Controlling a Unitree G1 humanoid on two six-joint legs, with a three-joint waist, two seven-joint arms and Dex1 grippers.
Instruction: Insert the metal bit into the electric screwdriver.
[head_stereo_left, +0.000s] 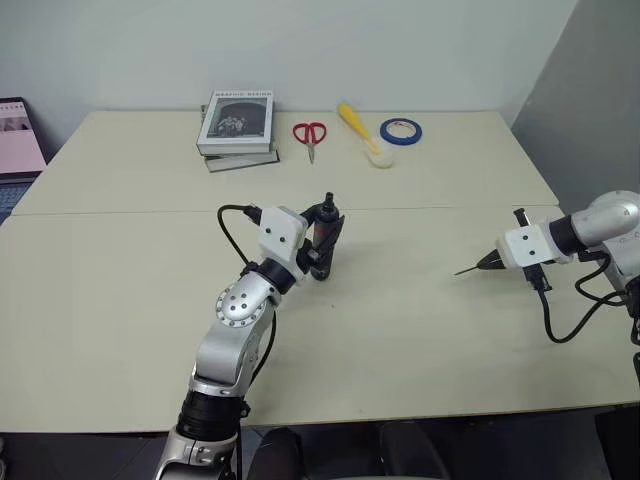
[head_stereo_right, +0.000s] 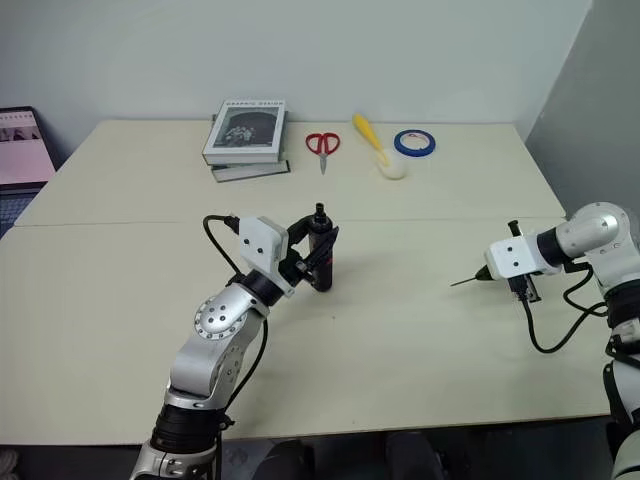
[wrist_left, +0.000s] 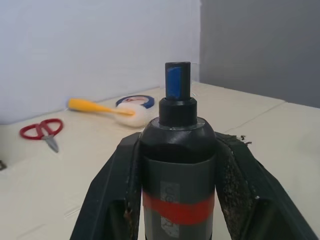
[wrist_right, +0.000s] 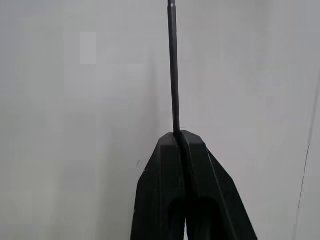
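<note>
My left gripper (head_stereo_left: 322, 240) is shut on the electric screwdriver (head_stereo_left: 326, 222), a dark cylinder with a red band (wrist_left: 176, 210) and a bluish tip (wrist_left: 177, 80), held roughly upright above the middle of the table. At the right side my right gripper (head_stereo_left: 488, 262) is shut on the metal bit (head_stereo_left: 468, 269), a thin grey rod (wrist_right: 173, 65) sticking out past the fingertips and pointing left toward the screwdriver. A wide stretch of table lies between bit and screwdriver.
At the back of the cream table (head_stereo_left: 400, 330) lie stacked books (head_stereo_left: 238, 128), red-handled scissors (head_stereo_left: 310, 134), a yellow-handled brush (head_stereo_left: 362, 132) and a blue tape roll (head_stereo_left: 400, 131). A laptop (head_stereo_left: 18, 140) sits at the far left edge. A black cable (head_stereo_left: 570, 320) hangs from the right arm.
</note>
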